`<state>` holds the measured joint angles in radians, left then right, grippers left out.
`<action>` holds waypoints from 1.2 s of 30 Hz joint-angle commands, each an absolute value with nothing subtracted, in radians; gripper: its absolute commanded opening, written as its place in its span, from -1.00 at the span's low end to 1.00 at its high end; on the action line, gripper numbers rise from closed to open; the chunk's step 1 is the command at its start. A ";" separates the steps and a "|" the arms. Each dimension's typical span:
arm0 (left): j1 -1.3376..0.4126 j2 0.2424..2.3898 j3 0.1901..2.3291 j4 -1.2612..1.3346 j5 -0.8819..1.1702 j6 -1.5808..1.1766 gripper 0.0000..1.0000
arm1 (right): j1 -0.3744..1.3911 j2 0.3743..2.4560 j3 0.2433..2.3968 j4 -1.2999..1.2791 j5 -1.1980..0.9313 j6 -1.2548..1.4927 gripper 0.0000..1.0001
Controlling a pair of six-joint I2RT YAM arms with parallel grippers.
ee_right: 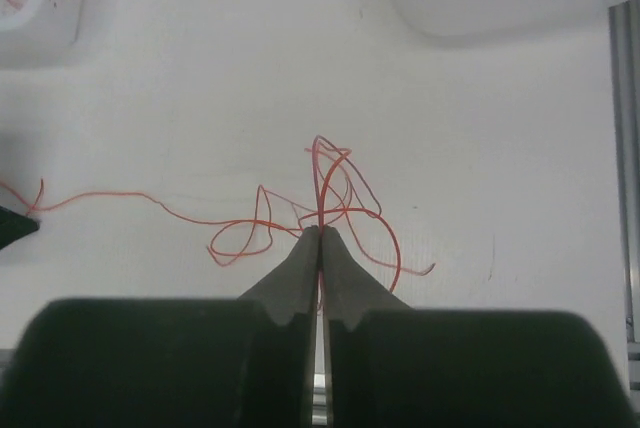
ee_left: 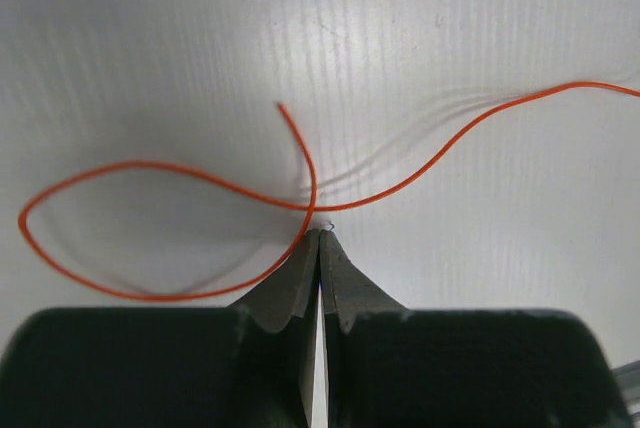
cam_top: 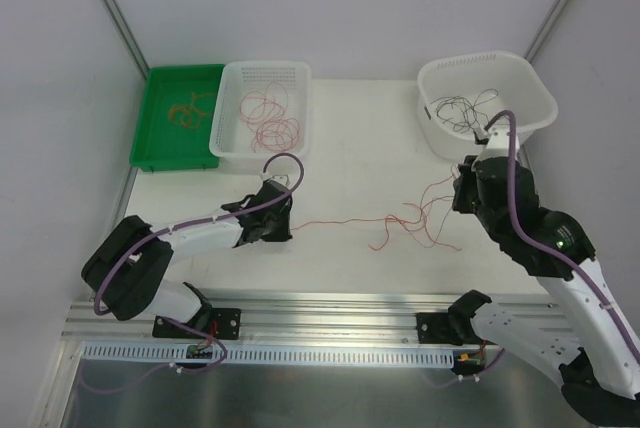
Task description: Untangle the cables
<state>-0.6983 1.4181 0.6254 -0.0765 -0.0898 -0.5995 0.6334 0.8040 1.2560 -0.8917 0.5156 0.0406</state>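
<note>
One green tray [cam_top: 160, 148], basket [cam_top: 266, 66], tub [cam_top: 445, 143], cables [cam_top: 415, 220]

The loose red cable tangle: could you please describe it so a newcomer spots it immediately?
On the white table, find the right gripper. At its tips the red cable tangle lies on bare tabletop, one strand trailing left; all other cables sit inside containers.

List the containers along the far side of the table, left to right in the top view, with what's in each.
green tray holding orange-tan cables → white perforated basket holding red cables → white tub holding black cables
</note>
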 commanded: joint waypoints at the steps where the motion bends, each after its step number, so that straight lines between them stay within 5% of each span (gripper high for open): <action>1: -0.693 1.384 0.583 -0.219 -0.109 -0.598 -1.00 | 0.627 0.839 1.194 -0.867 0.352 0.051 -0.97; 6: -0.693 1.269 0.594 -0.225 -0.029 -0.588 -0.92 | 0.630 0.907 1.074 -0.749 0.024 0.110 -0.99; 16: -0.693 0.994 0.633 -0.225 0.083 -0.529 0.26 | 0.726 0.983 0.999 -0.572 -0.120 0.115 -0.92; 21: -0.695 0.979 0.655 -0.216 0.143 -0.541 0.68 | 0.729 1.025 0.963 -0.584 -0.100 0.126 -0.18; 23: -0.699 0.989 0.661 -0.207 0.166 -0.552 0.77 | 0.729 1.002 0.943 -0.592 -0.078 0.132 0.10; 26: -0.721 1.009 0.670 -0.180 0.184 -0.569 0.82 | 0.729 0.970 0.948 -0.643 -0.008 0.120 0.27; 36: -0.842 1.183 0.776 -0.101 0.155 -0.629 0.81 | 0.684 0.911 0.875 -0.724 0.250 0.141 0.13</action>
<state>-0.8097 1.1370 0.7025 -0.1566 0.1734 -0.5968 0.7116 0.9276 0.9169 -0.6952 0.1589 0.1200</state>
